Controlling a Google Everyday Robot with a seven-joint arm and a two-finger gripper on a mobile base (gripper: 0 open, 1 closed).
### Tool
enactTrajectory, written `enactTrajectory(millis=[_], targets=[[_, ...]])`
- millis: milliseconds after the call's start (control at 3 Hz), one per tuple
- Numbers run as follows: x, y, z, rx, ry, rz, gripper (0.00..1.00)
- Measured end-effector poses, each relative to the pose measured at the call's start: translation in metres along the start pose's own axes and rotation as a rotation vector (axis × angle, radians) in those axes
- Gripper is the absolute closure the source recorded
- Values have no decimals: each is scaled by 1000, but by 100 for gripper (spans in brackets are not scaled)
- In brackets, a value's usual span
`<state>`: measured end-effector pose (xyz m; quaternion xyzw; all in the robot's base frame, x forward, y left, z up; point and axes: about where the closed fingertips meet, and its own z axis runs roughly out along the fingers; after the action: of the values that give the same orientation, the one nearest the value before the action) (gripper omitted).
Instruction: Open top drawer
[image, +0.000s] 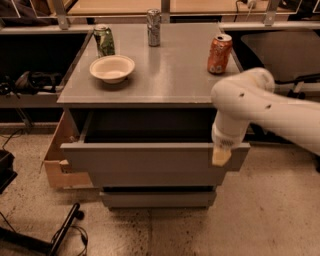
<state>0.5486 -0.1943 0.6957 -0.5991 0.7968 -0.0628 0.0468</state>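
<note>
Most of the task reads as done. The top drawer (150, 162) stands drawn well out from under the front edge of the desk (170, 80), its dark cavity exposed. On the desk, a green can (104, 40) sits at the rear left corner, a bowl (112, 67) just ahead of it, a silver can (154, 27) at the rear edge and an orange can (220, 53) near the right edge. The hand (221, 155) is at the drawer front's right end, below the front right corner. Clenched or released: cannot tell. Left to do: at most a little more travel.
</note>
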Motion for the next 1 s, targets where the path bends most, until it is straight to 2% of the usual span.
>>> enactTrajectory(millis=[333, 667, 1000], targets=[[0, 0, 0, 0, 0, 0, 87], [0, 0, 0, 0, 0, 0, 94], [0, 0, 0, 0, 0, 0, 76]])
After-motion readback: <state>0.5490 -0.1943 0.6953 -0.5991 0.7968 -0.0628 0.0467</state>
